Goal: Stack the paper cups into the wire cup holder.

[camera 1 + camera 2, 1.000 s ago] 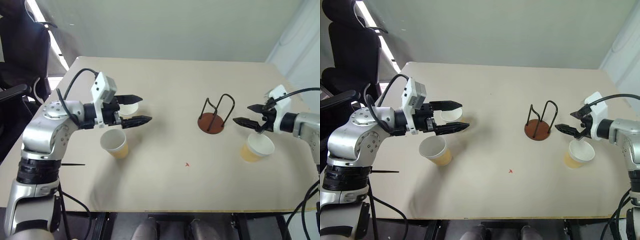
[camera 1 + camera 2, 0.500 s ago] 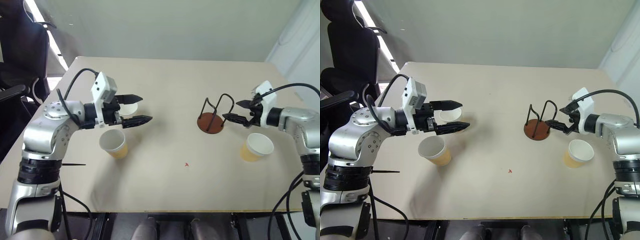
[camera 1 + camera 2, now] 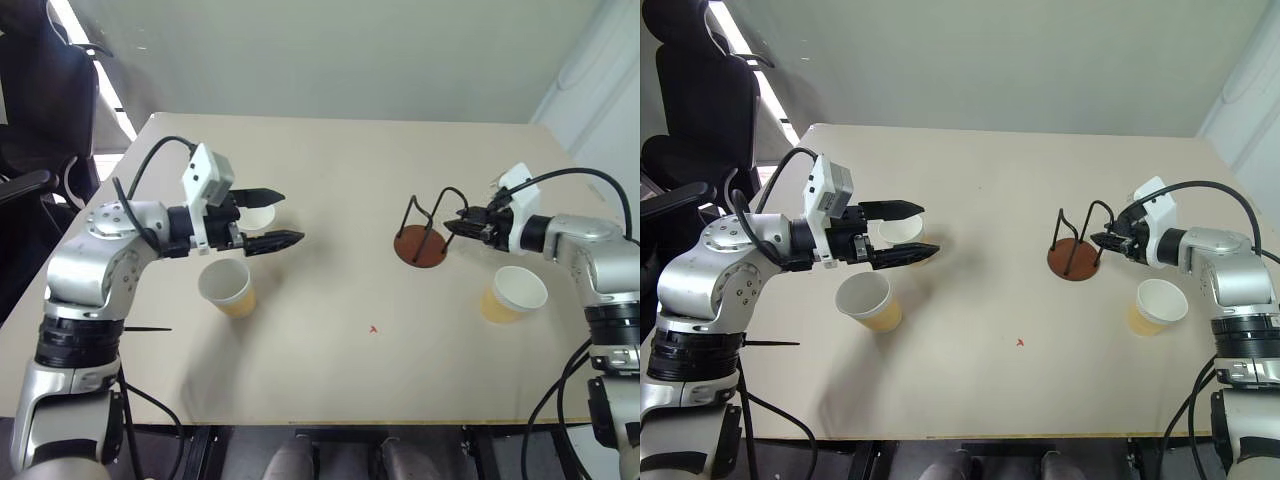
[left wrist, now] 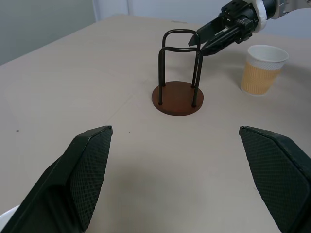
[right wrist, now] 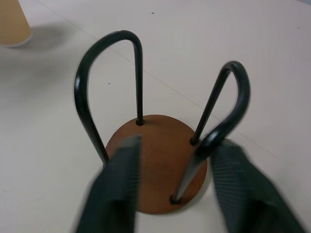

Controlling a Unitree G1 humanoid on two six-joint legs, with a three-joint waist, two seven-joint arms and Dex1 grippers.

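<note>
Right gripper (image 3: 452, 226) is sliding in from the cup near the tabletop's right edge and narrowing its fingers around one wire loop of the wire cup holder (image 3: 427, 233) — whether it is truly pinching the wire, I cannot tell. Left gripper (image 3: 282, 216) is hovering with fingers spread wide over the left half, two paper cups (image 3: 231, 287) sitting just beside it, the third cup (image 3: 512, 294) waiting near the right edge. Holder is standing upright at mid-right, loops pointing up, so the right arm is clearly nearer.

Tan cups (image 3: 232, 289), reddish-brown holder base (image 3: 421, 246)
</note>
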